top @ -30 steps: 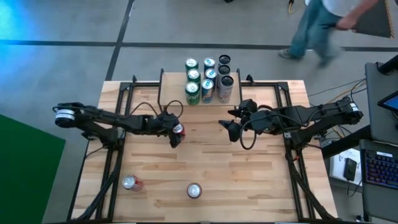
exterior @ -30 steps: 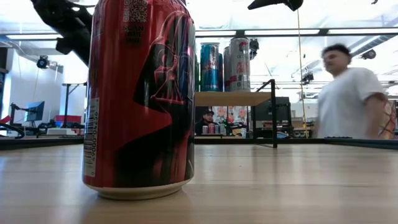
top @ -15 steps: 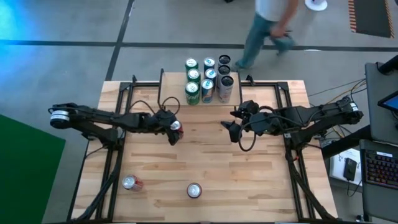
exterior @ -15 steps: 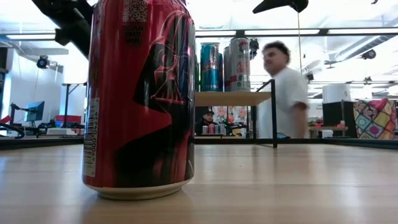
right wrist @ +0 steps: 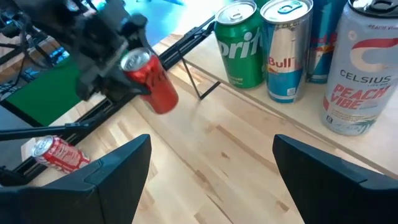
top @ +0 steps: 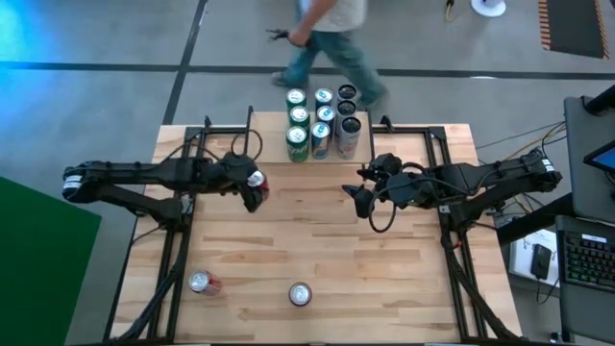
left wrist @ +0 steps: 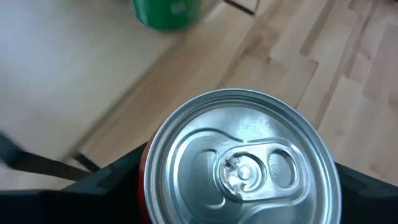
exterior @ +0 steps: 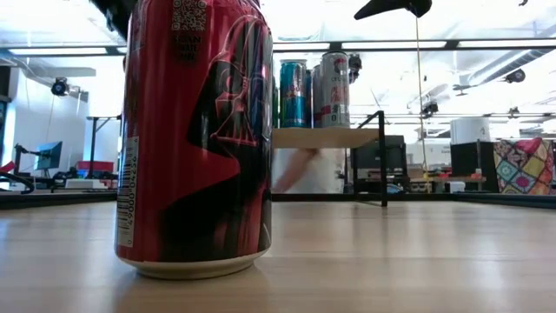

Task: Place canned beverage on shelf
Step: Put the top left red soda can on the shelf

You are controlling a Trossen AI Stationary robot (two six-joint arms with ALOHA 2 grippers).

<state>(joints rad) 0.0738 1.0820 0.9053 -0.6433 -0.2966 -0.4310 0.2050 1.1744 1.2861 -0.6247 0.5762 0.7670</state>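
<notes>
The red can (top: pixel 256 180) is clamped between the left gripper (top: pixel 252 187)'s fingers and held tilted in the air above the counter (top: pixel 317 250), near the shelf (top: pixel 274 135) and just off its open end. The right wrist view shows the can (right wrist: pixel 152 81) leaning in that grip, clear of the wood below; the left wrist view looks down on its silver lid (left wrist: pixel 241 163), with a green can (left wrist: pixel 166 12) on the shelf ahead. So the carry step is in hand, with the placing not yet done. The shelf already bears green, blue and white cans (top: pixel 322 120) packed toward one end, leaving bare top beside the green ones. The next move likely calls for bringing the red can upright, moving it over that bare patch, lowering it until its base sits flat, then letting go without nudging the green neighbour. The right gripper (top: pixel 357 197) waits over the counter with fingers spread and nothing between them. Two more red cans, both upright (top: pixel 300 293), are at the counter's near edge.
</notes>
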